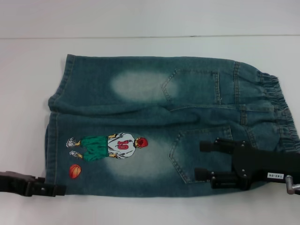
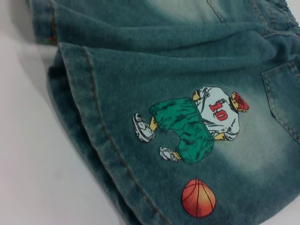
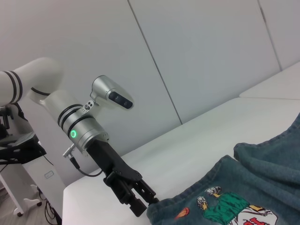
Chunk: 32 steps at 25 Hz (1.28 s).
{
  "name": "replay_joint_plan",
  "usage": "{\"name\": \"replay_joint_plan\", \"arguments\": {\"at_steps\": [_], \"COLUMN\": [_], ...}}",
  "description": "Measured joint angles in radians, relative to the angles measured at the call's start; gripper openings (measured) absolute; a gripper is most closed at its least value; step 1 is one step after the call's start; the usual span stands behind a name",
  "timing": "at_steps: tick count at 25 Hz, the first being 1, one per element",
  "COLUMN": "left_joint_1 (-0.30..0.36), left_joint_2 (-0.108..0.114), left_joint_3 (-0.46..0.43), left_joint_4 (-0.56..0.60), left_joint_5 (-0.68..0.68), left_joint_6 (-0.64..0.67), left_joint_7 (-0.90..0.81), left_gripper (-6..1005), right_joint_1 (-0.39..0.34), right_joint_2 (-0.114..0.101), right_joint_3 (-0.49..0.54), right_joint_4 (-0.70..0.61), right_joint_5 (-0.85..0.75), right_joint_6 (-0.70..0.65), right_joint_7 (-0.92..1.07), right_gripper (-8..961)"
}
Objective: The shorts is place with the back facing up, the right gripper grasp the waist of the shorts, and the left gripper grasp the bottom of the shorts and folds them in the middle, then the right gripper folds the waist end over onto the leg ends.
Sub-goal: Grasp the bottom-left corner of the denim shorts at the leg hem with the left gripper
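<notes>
Currently you have the denim shorts (image 1: 159,126) lying flat on the white desk (image 1: 140,211) with the back up, their long axis running across your view: the elastic waistband (image 1: 276,110) points to your right side and the two leg hems (image 1: 54,136) to your left. The fabric is washed blue-green denim with pale faded patches, orange-brown seam stitching and two patch pockets (image 1: 199,152) near the waist; the waistband is gathered and puckered. On the nearer leg you can see a printed cartoon basketball player (image 1: 110,146) in a grey number 10 jersey and green shorts, with an orange basketball print (image 1: 75,171) just beside it toward the hem. Your right tool (image 1: 201,160) hovers above the nearer pocket, its black fingers (image 1: 208,146) spread wide and pointing toward the legs, holding nothing. Your left tool (image 1: 58,189) sits low at the near corner of the leg hem, reaching in level from the left; the fingertips meet the hem edge, but they have not closed on it.
</notes>
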Motion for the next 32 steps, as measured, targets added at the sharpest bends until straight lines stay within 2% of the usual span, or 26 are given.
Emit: {"name": "replay_joint_plan", "arguments": {"at_steps": [19, 22, 27, 32], "left_joint_1": [-0.007, -0.008, -0.009, -0.013], "left_joint_2": [-0.008, -0.009, -0.007, -0.004], "left_joint_3": [0.013, 0.004, 0.001, 0.008], "left_joint_4": [-0.004, -0.002, -0.001, 0.0], "left_joint_5": [-0.011, -0.013, -0.026, -0.026], "left_joint_6": [0.001, 0.001, 0.0, -0.004], "left_joint_7": [0.0, 0.0, -0.001, -0.007], "left_gripper": [766, 546, 547, 439], "right_joint_1": [0.0, 0.0, 0.0, 0.0], "right_joint_2": [0.0, 0.0, 0.0, 0.0], "right_joint_3": [0.0, 0.0, 0.0, 0.0], "right_joint_4": [0.0, 0.0, 0.0, 0.0], "right_joint_5": [0.0, 0.0, 0.001, 0.003], "right_joint_6": [0.005, 0.005, 0.005, 0.005], "right_joint_7": [0.002, 0.002, 0.002, 0.01], "right_gripper": [900, 900, 900, 899]}}
